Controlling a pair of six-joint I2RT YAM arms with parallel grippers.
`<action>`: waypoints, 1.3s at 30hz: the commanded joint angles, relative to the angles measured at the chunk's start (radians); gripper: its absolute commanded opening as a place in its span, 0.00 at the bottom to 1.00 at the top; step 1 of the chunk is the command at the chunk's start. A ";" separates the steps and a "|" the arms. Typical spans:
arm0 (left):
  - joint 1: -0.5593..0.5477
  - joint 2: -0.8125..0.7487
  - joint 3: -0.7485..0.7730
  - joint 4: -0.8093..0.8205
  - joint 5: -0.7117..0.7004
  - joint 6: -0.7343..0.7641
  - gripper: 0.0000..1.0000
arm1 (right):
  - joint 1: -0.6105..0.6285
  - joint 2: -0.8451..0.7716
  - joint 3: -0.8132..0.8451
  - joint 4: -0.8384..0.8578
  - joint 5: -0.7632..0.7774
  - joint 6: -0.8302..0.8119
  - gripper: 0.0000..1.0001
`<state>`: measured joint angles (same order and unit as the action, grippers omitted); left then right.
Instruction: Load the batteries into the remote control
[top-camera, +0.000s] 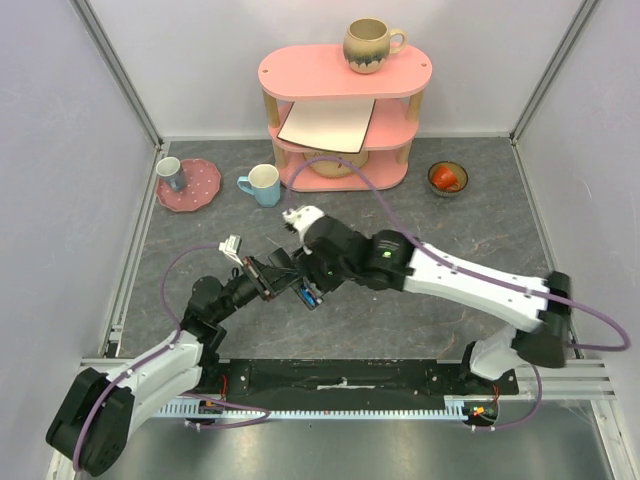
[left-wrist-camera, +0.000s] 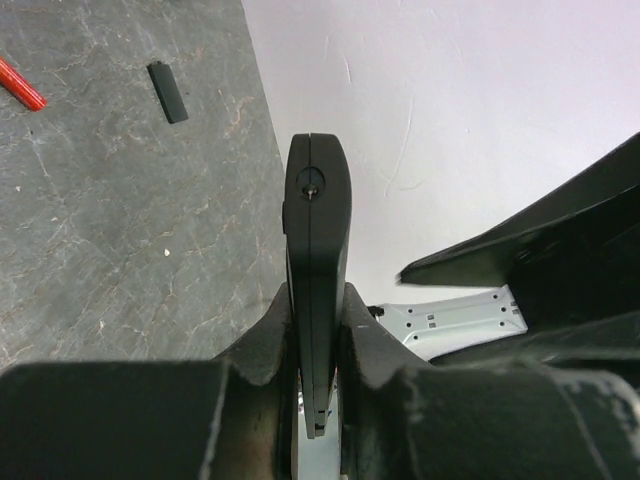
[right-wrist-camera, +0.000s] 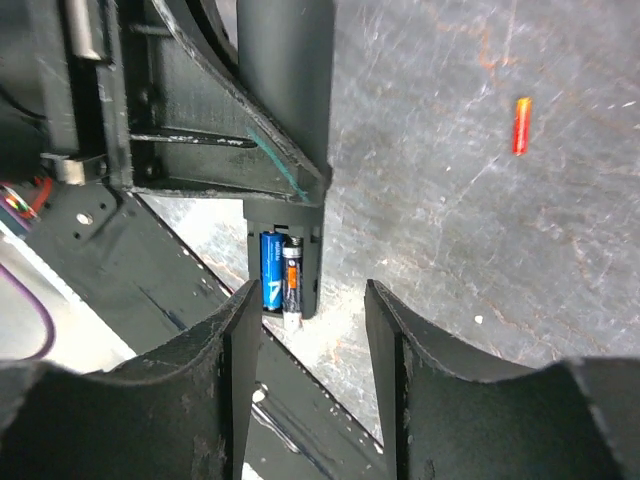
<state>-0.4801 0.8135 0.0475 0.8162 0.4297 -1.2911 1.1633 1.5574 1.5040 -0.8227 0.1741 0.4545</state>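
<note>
Two batteries (right-wrist-camera: 280, 272) sit in remote control (right-wrist-camera: 285, 100).
Left end effector (left-wrist-camera: 318, 325) clamps remote control; right end effector (right-wrist-camera: 310, 300) parted, empty, beside batteries.

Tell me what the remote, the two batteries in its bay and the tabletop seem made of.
Remote control: matte black plastic, apparently; smooth moulded edges, dull sheen.
Batteries: probably metal cells in glossy printed wrap, one blue, one dark with orange; a pale tip shows.
Table: grey stone-look top with pale veins; stone or laminate, cannot tell.

Nothing is legible; white print on the blue battery (right-wrist-camera: 271, 270) in the remote control (right-wrist-camera: 285, 100) is too blurred.
</note>
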 joint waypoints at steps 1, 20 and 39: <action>-0.005 0.033 0.054 0.021 0.052 -0.054 0.02 | -0.045 -0.233 -0.159 0.239 0.010 -0.003 0.53; -0.005 0.240 0.161 0.279 0.230 -0.195 0.02 | -0.109 -0.740 -0.812 0.815 -0.204 -0.013 0.77; -0.005 0.202 0.163 0.227 0.227 -0.174 0.02 | -0.109 -0.660 -0.878 0.936 -0.314 -0.010 0.66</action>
<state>-0.4801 1.0348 0.1890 1.0199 0.6380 -1.4532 1.0573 0.8833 0.6285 0.0605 -0.1253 0.4515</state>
